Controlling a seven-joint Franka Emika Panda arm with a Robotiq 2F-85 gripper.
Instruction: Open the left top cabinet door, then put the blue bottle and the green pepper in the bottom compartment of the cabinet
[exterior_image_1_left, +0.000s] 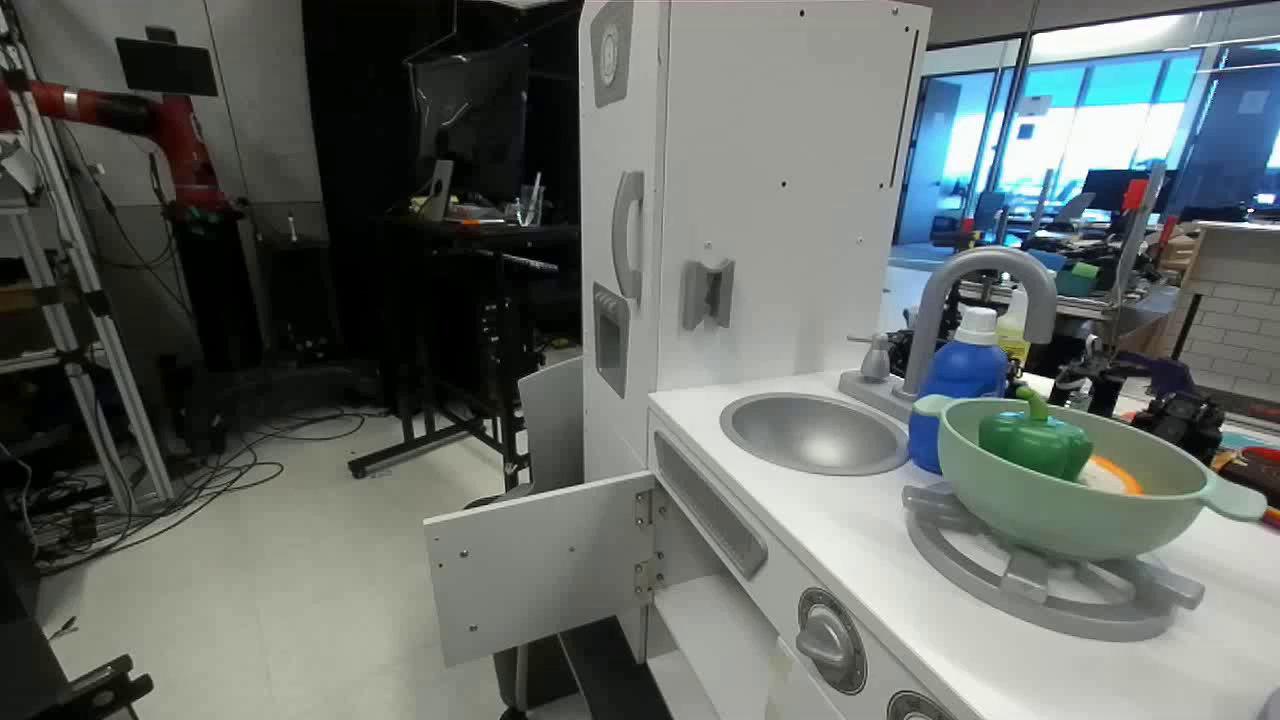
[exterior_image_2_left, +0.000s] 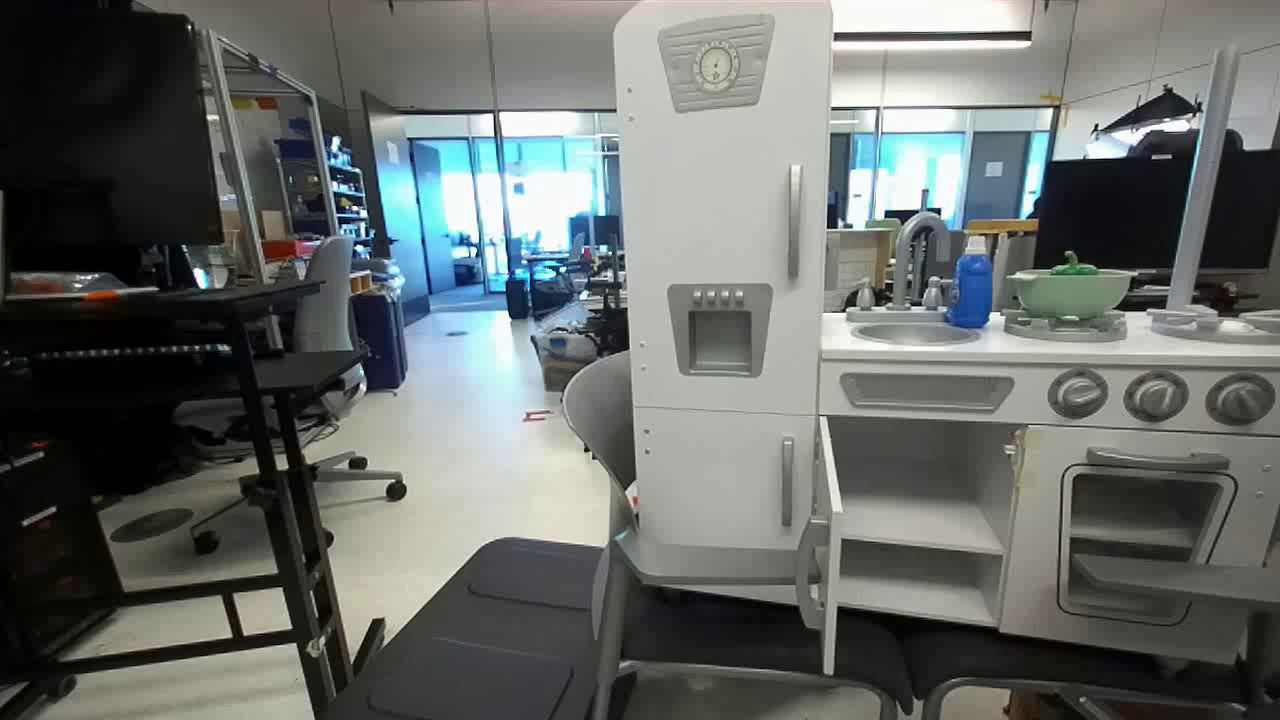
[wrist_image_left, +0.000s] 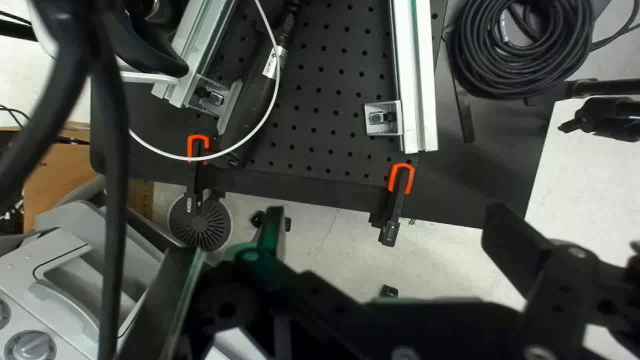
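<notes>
One black two-fingered gripper (wrist_image_left: 392, 235), fingers (wrist_image_left: 510, 245) wide apart, aimed down near a black tabletop (wrist_image_left: 465, 185).
On a white counter (exterior_image_1_left: 850, 520): upright white-capped blue bottle (exterior_image_1_left: 970, 372) between round grey sink (exterior_image_1_left: 820, 435) and pale green bowl (exterior_image_1_left: 1080, 530); green toy pepper (exterior_image_1_left: 1035, 447) inside the bowl.

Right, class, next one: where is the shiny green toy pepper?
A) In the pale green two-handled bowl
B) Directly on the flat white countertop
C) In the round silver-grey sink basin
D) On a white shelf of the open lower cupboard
A, because an exterior view shows the shiny green toy pepper inside the rim of the pale green two-handled bowl.
</notes>
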